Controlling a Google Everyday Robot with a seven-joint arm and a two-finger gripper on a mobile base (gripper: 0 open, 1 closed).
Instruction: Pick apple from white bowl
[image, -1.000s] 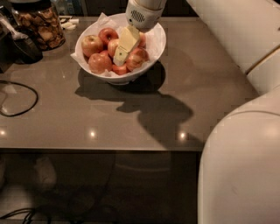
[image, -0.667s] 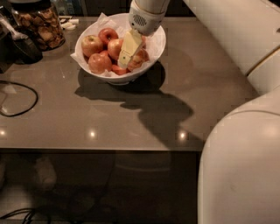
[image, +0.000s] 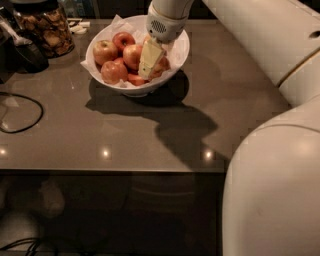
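Gripper (image: 148, 67) is low inside the white bowl (image: 145, 91), far-left on the table, at the apple (image: 161, 64) on the bowl's right; can't tell its grip state, so I'd centre on the apple, squeeze firmly and lift straight up.

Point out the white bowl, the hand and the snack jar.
Glossy round white bowl (image: 145, 89): camera view, front outer wall.
Robot's cream hand (image: 146, 73): camera view, tip, reaching into the bowl.
Glass jar of brown snacks (image: 47, 30): camera view, glass side.

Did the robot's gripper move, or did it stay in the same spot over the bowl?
Yes, a little. The gripper shifted slightly to the right and lower in the picture, judged against the white bowl, which stayed put.
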